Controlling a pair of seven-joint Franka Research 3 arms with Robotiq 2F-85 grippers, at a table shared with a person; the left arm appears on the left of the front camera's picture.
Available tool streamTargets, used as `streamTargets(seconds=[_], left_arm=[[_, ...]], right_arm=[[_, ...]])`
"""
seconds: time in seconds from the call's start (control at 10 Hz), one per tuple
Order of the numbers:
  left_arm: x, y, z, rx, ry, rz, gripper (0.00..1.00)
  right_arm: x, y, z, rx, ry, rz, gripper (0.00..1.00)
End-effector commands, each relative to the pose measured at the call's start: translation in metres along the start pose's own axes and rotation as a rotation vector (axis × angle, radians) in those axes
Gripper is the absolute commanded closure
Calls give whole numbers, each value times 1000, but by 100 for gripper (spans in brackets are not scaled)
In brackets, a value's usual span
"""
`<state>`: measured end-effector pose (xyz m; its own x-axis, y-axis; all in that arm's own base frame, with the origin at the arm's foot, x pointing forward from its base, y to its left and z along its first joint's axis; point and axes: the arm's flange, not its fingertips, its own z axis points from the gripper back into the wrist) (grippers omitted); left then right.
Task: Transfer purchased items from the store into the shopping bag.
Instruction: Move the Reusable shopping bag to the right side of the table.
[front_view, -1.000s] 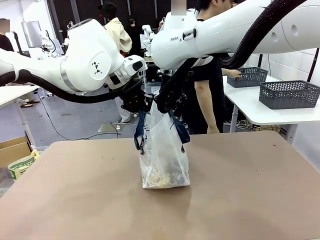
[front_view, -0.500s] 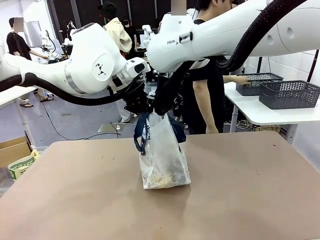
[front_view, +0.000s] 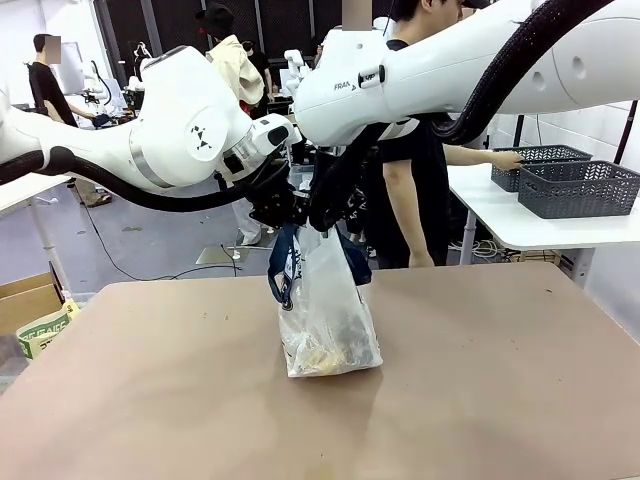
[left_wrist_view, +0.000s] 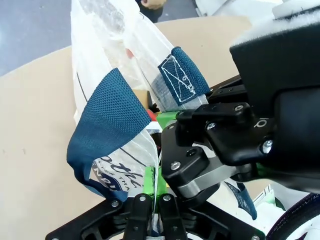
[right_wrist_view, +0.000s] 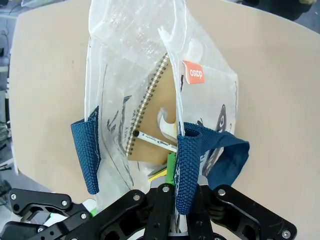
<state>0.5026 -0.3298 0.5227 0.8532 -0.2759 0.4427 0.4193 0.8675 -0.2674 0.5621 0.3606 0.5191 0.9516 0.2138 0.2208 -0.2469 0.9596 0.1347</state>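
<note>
The shopping bag (front_view: 328, 310), whitish plastic with navy strap handles, stands upright on the middle of the brown table (front_view: 500, 400). My left gripper (front_view: 282, 212) and right gripper (front_view: 326, 210) meet just above it, each shut on the bag's top edge. In the left wrist view the left gripper (left_wrist_view: 156, 174) pinches the plastic rim beside a navy handle (left_wrist_view: 107, 125), with the right gripper (left_wrist_view: 225, 140) close against it. The right gripper (right_wrist_view: 172, 172) clamps the rim next to a strap (right_wrist_view: 187, 165). The purchased items lie inside: a tan spiral notebook (right_wrist_view: 150, 125), a white piece and a yellow bit (right_wrist_view: 158, 173).
A person (front_view: 410, 190) stands behind the bag at the far side, one hand on dark grey lattice baskets (front_view: 580, 185) on a white side table at the right. A cardboard box (front_view: 28, 300) sits on the floor at the left.
Both grippers keep their hold and have drifted slightly, gathering the bag's top. The person behind slid a lattice basket to the right, against the other one.
</note>
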Motion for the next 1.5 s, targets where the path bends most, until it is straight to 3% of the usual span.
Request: streamTargets(seconds=[0.0, 0.1, 1.4], left_arm=[[0, 0, 0, 0, 0, 1, 100], [0, 0, 0, 0, 0, 1, 100], [0, 0, 0, 0, 0, 1, 100]], right_arm=[[1, -4, 6, -9, -6, 64, 100], [0, 0, 0, 0, 0, 0, 100], [0, 0, 0, 0, 0, 0, 100]])
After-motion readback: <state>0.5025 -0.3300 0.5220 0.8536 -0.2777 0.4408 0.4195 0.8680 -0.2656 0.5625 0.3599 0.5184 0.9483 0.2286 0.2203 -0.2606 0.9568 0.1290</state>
